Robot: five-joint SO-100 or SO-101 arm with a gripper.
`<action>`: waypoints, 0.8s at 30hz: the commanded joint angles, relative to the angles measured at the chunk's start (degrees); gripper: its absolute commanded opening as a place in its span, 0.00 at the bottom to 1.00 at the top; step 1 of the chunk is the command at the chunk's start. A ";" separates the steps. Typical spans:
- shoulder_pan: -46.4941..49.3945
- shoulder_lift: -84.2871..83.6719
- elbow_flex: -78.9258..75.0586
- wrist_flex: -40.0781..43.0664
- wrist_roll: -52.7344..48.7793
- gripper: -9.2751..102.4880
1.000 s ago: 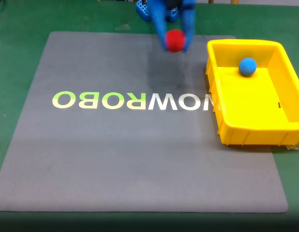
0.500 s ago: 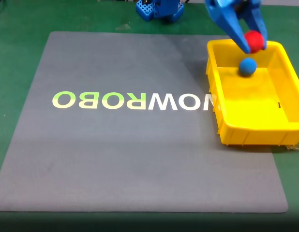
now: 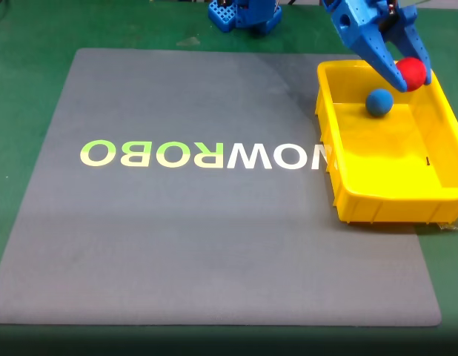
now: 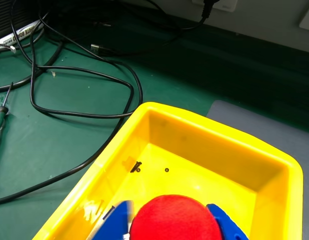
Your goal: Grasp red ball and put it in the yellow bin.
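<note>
Gripper (image 3: pixel 408 76) clamped on red ball (image 3: pixel 410 73), above far end of bin (image 3: pixel 392 200) in the fixed view. Blue ball (image 3: pixel 379 101) lies on the bin floor near the far wall, just left of the gripper in that view, apparently clear of the fingers. Rest of bin floor bare; in the wrist view bin (image 4: pixel 119 150) floor ahead of ball (image 4: pixel 175 220) carries only a few small dark specks. 4 sloped walls fence the sides, top open. Mat (image 3: pixel 177 222) left of the bin bare and wide open. Cables (image 4: pixel 69 90) loop over the green table past the bin's end.
</note>
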 commanded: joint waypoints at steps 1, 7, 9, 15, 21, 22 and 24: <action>0.97 0.09 -4.31 -1.93 1.14 0.37; 2.64 -0.09 -5.27 -1.93 1.85 0.41; 2.99 0.18 -5.27 -1.67 1.85 0.42; 4.22 4.83 -4.31 2.29 2.72 0.41; 5.54 22.76 3.25 13.80 3.78 0.39; 5.80 26.81 5.27 16.35 3.78 0.37; 6.77 35.51 9.14 21.71 4.66 0.35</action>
